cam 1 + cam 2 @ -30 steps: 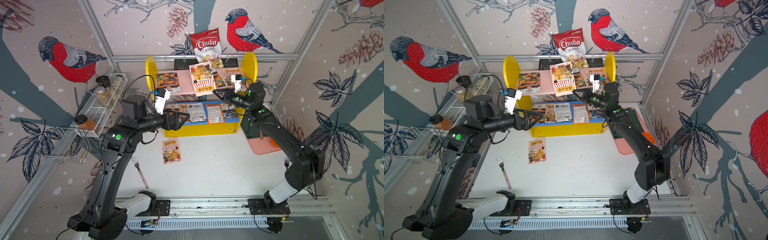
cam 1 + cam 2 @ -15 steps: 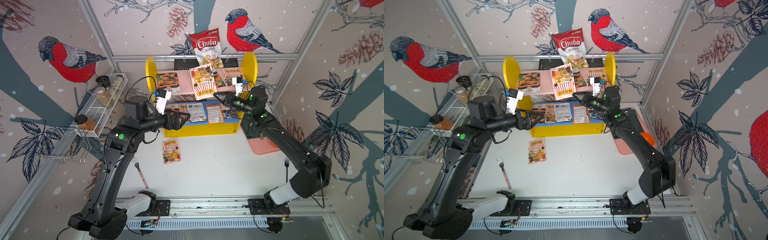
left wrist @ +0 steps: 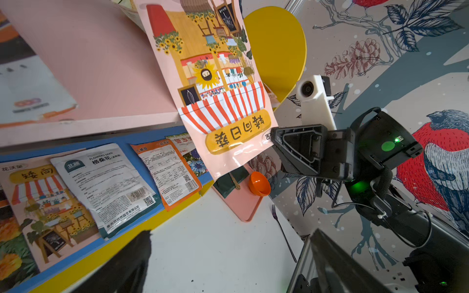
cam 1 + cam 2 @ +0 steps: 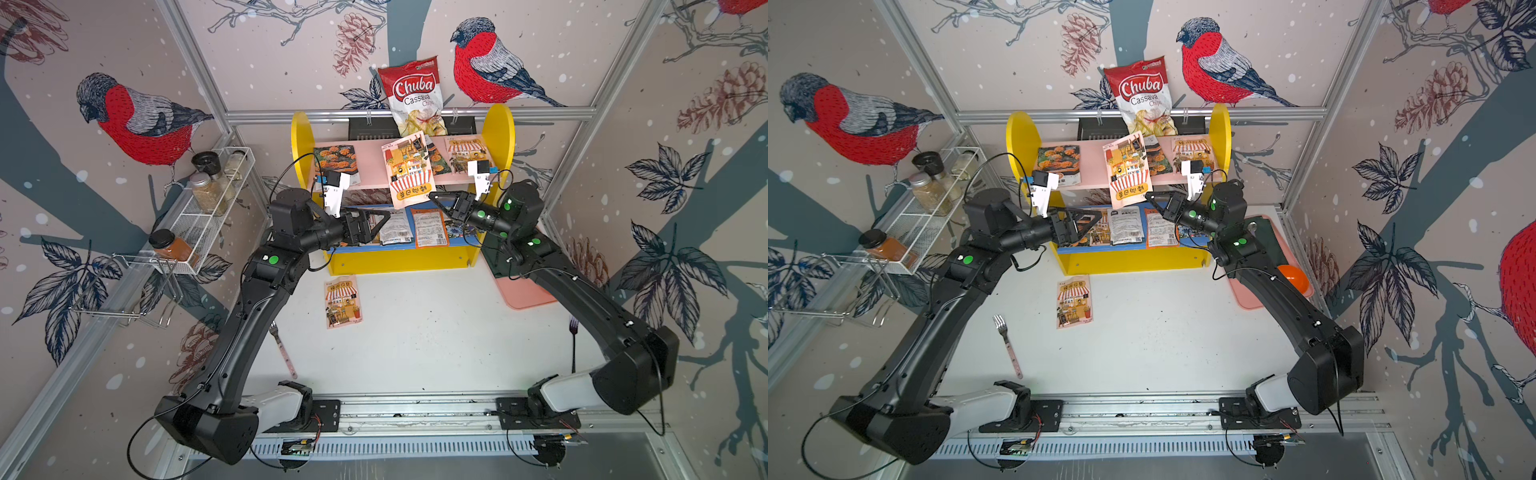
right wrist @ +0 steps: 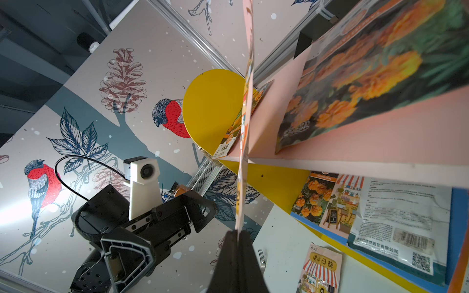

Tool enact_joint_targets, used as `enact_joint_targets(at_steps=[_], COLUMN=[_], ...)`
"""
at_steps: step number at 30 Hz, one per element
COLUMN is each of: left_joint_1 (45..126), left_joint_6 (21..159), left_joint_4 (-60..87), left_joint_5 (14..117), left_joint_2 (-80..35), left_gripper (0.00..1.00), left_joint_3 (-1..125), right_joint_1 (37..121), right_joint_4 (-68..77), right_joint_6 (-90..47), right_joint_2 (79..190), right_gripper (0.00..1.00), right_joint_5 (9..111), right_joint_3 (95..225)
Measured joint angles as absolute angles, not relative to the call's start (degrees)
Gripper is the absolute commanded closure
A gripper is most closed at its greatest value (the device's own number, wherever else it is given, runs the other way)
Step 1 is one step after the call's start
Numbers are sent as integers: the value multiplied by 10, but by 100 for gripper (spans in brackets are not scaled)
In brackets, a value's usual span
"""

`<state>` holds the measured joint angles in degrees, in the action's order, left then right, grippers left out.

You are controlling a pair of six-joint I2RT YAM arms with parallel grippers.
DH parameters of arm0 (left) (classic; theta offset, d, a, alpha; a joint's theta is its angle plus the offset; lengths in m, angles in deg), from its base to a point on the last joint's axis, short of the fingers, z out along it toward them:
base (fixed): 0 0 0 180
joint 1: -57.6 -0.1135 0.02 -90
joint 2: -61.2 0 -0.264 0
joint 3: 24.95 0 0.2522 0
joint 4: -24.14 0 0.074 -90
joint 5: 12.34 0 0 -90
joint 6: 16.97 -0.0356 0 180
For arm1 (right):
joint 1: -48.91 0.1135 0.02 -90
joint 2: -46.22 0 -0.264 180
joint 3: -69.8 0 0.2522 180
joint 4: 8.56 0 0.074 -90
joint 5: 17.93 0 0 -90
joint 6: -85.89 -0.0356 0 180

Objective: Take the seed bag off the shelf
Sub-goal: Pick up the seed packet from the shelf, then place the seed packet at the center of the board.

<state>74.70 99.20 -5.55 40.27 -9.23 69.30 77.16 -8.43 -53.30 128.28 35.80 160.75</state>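
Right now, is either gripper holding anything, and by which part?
The right gripper is shut on the seed bag, pinching the corner beside its yellow label. The left gripper is open and holds nothing.

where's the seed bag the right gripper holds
In both top views the seed bag hangs before the middle of the pink upper board of the shelf, a lower corner pinched in the shut jaws of the right gripper.

Walls (image 4: 257, 54) are papered all over with red-breasted birds (image 4: 137, 120), pine cones (image 4: 353, 45) and dark leaves (image 4: 669, 178); silver metal bars (image 4: 257, 113) run along the corners; tabletop (image 4: 436, 340)'s plain white, a bit scuffed; a white wire rack (image 4: 208, 220) hangs on one side wall; light's bright, even.
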Motion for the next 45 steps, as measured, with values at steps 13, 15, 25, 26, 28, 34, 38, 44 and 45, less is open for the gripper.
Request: enact_joint_targets(at_steps=[13,15,25,26,28,34,38,44,45], left_joint_1=[750,751,761,761,761,761,761,762,762], left_joint_6=[1047,1059,1077,1078,1087,1088,1089,1090,1090], left_joint_4=[43,52,84,84,84,84,84,83,82], left_joint_5=[384,383,360,359,358,357,357,355,355], left_joint_2=[-176,-185,-221,-223,-226,-234,-234,-230,-227], left_gripper=[34,47,65,66,71,90,100,100,100], left_joint_3=[700,702,725,725,725,729,732,732,731], right_joint_1=[779,780,781,781,781,781,781,781,781], right_joint_4=[-93,-93,-94,-94,-95,-97,-100,-111,-112], right_joint_6=[-533,-533,-534,-534,-534,-534,-534,-533,-533], right_joint_2=[1269,1269,1266,1265,1264,1263,1262,1256,1254], right_gripper=[100,100,100,100,100,100,100,100,100], right_joint_5=[358,358,358,358,358,358,360,362,363], right_joint_3=[1593,1591,1588,1588,1587,1585,1583,1571,1568])
